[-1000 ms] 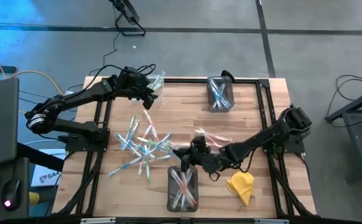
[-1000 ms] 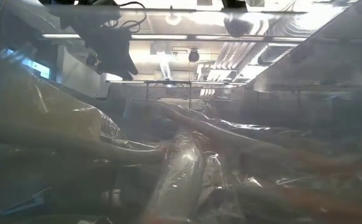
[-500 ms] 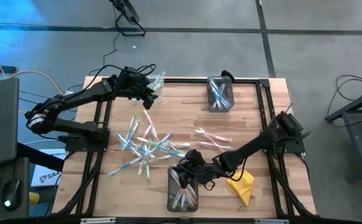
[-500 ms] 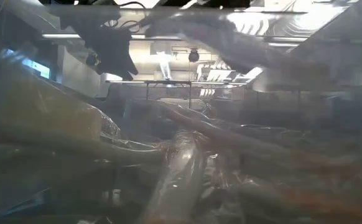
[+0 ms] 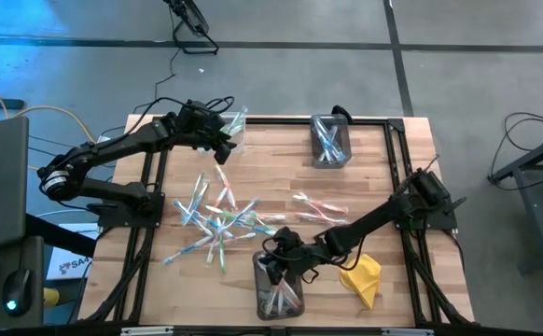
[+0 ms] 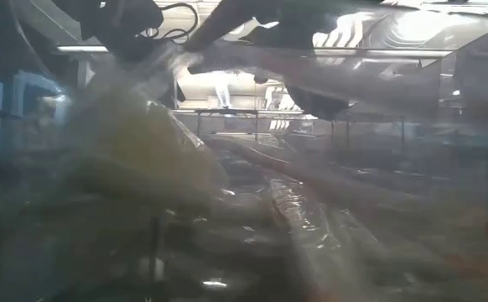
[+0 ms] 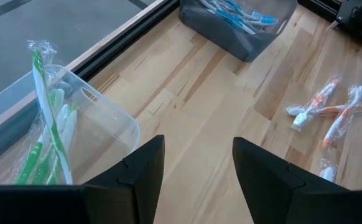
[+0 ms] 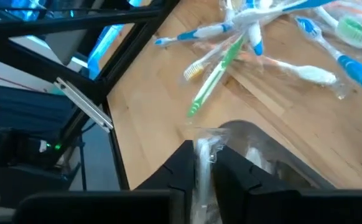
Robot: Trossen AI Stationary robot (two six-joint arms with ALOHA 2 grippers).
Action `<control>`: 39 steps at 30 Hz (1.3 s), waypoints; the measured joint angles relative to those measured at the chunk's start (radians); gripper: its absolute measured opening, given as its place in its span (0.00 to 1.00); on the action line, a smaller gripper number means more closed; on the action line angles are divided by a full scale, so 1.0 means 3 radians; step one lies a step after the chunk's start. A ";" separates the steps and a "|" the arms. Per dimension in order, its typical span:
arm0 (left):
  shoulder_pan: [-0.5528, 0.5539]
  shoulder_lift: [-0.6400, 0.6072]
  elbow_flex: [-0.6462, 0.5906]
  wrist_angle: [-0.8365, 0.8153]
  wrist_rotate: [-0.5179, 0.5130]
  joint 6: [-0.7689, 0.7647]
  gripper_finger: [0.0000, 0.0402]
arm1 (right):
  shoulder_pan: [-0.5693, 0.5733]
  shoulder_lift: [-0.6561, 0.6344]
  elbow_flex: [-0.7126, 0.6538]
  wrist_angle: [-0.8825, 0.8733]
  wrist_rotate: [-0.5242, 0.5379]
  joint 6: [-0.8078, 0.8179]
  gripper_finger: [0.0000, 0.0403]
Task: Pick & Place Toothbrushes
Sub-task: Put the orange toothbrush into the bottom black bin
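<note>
Worktop (image 5: 365,191): a pale wooden slab seen from above, with a dark arm at each side.
Toothbrushes, loose pile (image 5: 217,217): thin white sticks with green, blue and pink-red accents, each in clear wrap, lay scattered on the left half of the worktop; their long axes crossed at many angles, flat on the wood.
Toothbrushes, pink pair (image 5: 320,207): a few with pink-red accents lay right of the pile, their long axes running roughly left to right.
Near bin (image 5: 276,291): a dark rectangular bin at the front edge, holding wrapped brushes lying mostly along its length, front to back.
Far bin (image 5: 329,140): a dark bin at the back edge, holding blue-accented brushes.
Left bin (image 7: 100,124): a clear bin at the back left corner, with green-accented brushes leaning upright against its wall.
Right gripper (image 5: 273,264): reached low across the front of the worktop, sitting over the back end of the near bin; in its wrist view its fingers pinched a clear-wrapped toothbrush (image 8: 203,163), long axis in line with the fingers.
Left gripper (image 7: 196,163): hovered beside the left bin, fingers spread apart and holding nothing.
Yellow cloth (image 5: 363,278): crumpled on the worktop right of the near bin.
</note>
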 joint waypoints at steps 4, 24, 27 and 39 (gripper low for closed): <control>0.0000 0.0000 0.0000 -0.0001 0.0000 0.0000 0.46 | -0.0003 0.0000 0.0000 -0.0002 0.0001 -0.0063 0.20; 0.0000 0.0000 0.0001 -0.0031 -0.0010 0.0000 0.46 | -0.0162 -0.0464 0.0000 -0.0026 -0.0239 -0.0637 0.26; 0.0000 0.0000 0.0000 -0.0081 -0.0010 0.0000 0.46 | -0.0228 -0.0684 -0.0001 -0.0286 -0.0239 -0.0809 0.21; 0.0000 0.0001 0.0000 -0.0259 -0.0008 0.0000 0.46 | -0.0443 -0.1429 -0.0004 -0.1685 -0.0145 -0.1117 0.08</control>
